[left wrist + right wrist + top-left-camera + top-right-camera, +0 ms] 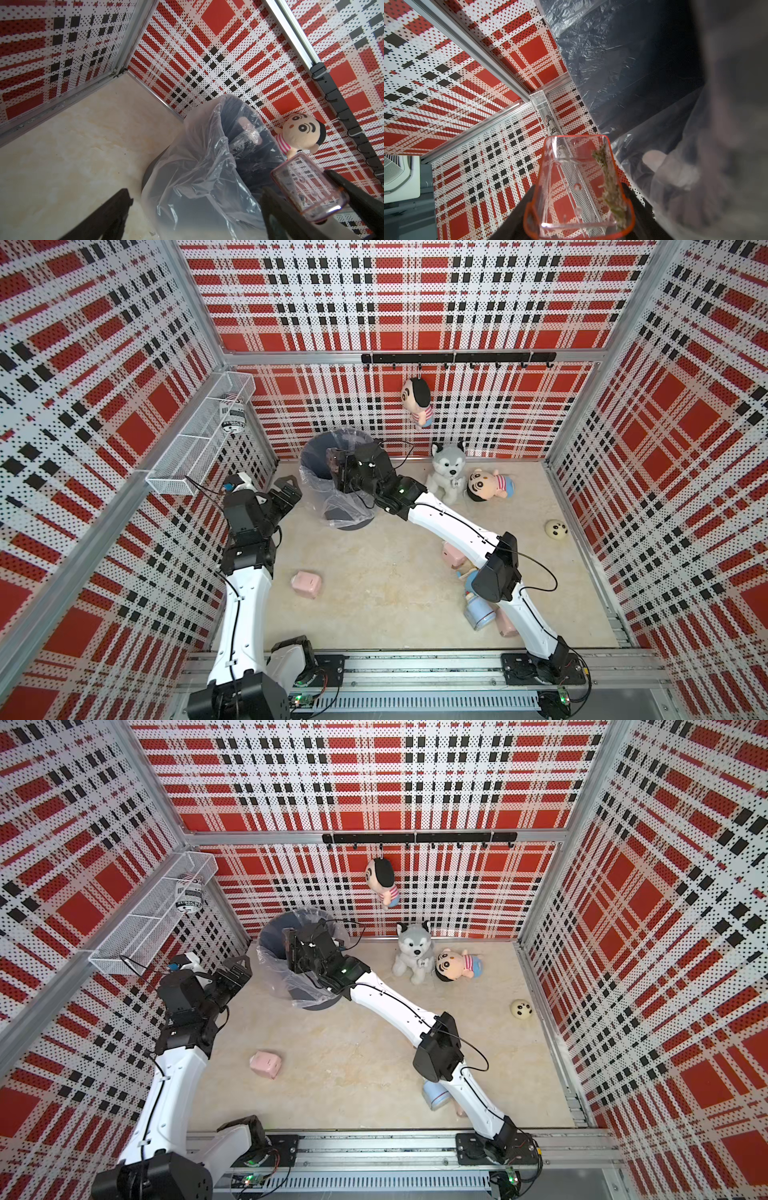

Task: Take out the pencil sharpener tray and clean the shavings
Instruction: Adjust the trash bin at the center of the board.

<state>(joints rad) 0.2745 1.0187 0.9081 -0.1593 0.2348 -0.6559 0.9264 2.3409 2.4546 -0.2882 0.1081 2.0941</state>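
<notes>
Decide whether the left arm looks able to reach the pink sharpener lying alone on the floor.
Probably yes. The pink sharpener lies on open floor beside the left arm, nothing around it; the left gripper is open and empty, and the right arm is away at the bin.

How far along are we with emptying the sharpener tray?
Done: the tray is out, held in the fingers of the right gripper above the lined bin. In hand: tipping it out; shavings cling along one wall in the right wrist view. Left: shake or tip further until it is clear. The left gripper hangs open beside the bin, holding nothing.
</notes>
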